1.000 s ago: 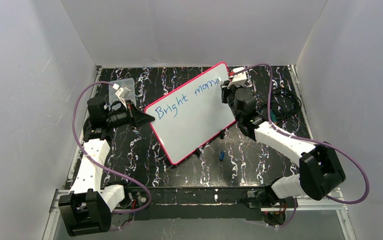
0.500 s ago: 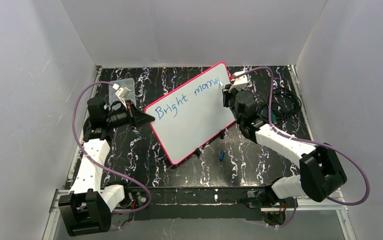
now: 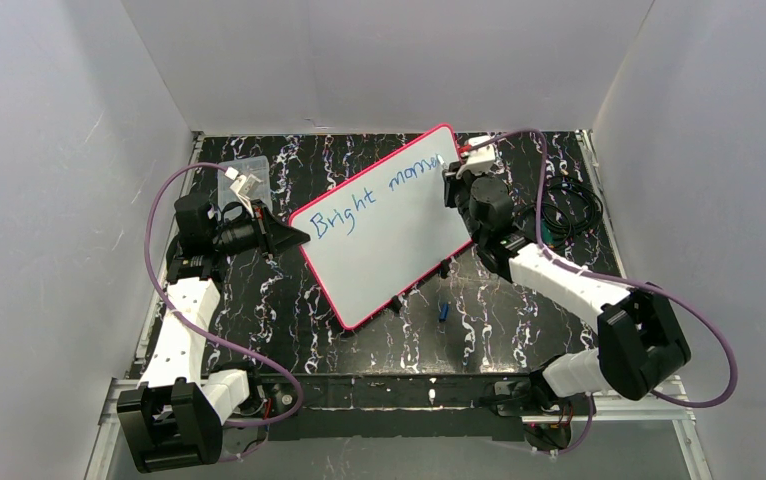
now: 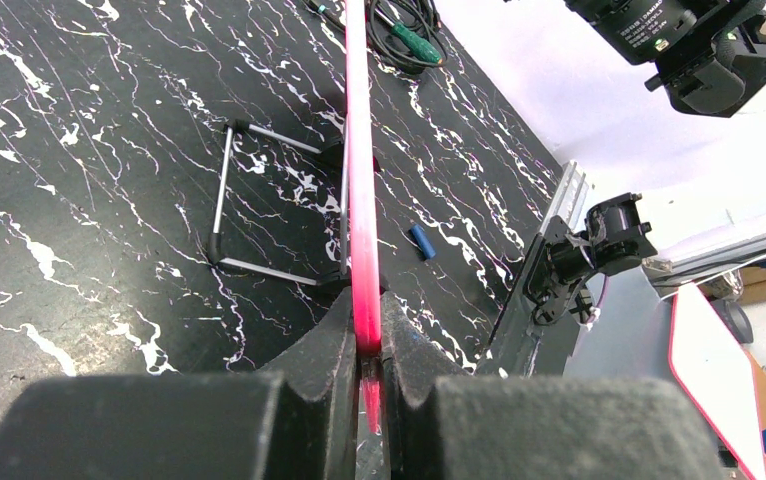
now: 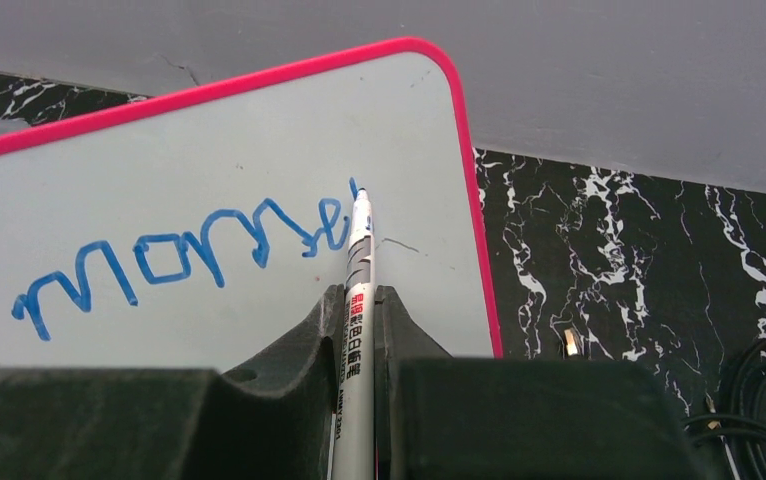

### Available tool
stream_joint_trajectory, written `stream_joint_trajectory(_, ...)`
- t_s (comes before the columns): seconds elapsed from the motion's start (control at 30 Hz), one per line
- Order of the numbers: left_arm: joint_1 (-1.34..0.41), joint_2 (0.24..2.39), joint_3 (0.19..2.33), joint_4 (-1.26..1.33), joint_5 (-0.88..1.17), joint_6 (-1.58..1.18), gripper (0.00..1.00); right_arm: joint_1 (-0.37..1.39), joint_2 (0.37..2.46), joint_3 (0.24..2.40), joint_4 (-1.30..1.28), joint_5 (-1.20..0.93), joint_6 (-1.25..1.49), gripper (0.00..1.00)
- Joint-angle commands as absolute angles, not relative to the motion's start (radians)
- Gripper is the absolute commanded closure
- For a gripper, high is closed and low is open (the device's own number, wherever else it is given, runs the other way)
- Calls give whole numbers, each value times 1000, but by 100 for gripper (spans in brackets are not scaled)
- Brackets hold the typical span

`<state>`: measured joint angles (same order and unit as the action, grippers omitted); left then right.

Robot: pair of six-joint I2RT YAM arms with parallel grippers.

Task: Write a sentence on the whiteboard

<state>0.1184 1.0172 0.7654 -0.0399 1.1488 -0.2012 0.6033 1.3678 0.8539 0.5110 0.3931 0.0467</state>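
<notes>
the whiteboard (image 3: 391,250) stands tilted at centre frame on the black marbled surface (image 3: 519,310). the left fingers (image 4: 337,345) are clamped tight on its pink rim (image 4: 359,200). the right fingers (image 5: 327,335) grip a marker (image 5: 359,250), its tip touching the board at the end of the unfinished blue sentence (image 3: 349,212).

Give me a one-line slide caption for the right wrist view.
Right gripper clamps a marker, its tip at the end of the half-written blue sentence on the pink-rimmed whiteboard.

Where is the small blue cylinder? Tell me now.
In the top view the small blue cylinder lies on the black table, slightly right of centre, just in front of the whiteboard.
</notes>
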Motion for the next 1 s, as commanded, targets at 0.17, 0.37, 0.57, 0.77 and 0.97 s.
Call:
stream_joint_trajectory(0.17, 122, 983, 769, 7, 1186, -177, 100, 600, 1409, 931, 577, 422, 18, 99)
stream_joint_trajectory(0.37, 122, 983, 768, 5, 1187, -176, 100, 590, 1419, 933, 571, 432, 20, 99)
stream_joint_trajectory(0.57, 122, 983, 768, 6, 1186, -176, 100, 586, 1417, 926, 561, 423, 29, 99)
stream_joint_trajectory(0.77, 122, 979, 767, 6, 1184, -176, 100, 586, 1392, 881, 552, 425, 47, 99)
stream_joint_trajectory(0.97, 122, 976, 766, 10, 1186, -181, 100, 586, 1361, 839, 536, 416, 65, 99)
